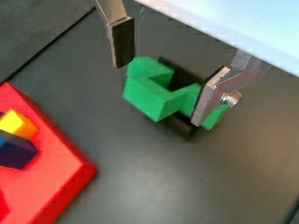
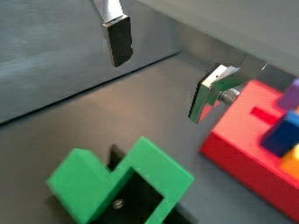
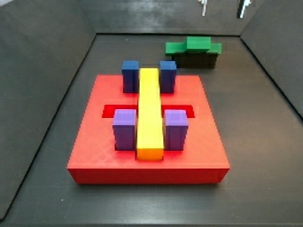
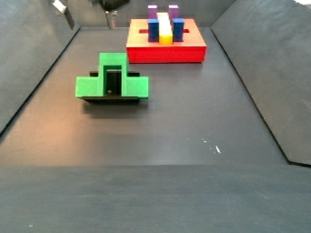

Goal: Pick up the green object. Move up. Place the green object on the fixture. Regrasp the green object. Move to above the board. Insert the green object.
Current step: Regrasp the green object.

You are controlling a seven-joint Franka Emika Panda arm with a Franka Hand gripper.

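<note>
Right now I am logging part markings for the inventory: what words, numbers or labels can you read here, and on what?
None: no readable text, number or label in any view.
Green object on the fixture: plain.
Board, its yellow bar: plain.
Gripper, open above the green object: no marking shows.

green object (image 4: 112,80) rests on the fixture (image 4: 112,100), on the floor apart from the board (image 3: 148,146) | bar (image 3: 149,106) lies along the board's middle, blocks (image 3: 124,129) flanking it on both sides | gripper (image 3: 224,7) hangs above the green object, fingers (image 1: 118,39) spread, touching nothing
</note>
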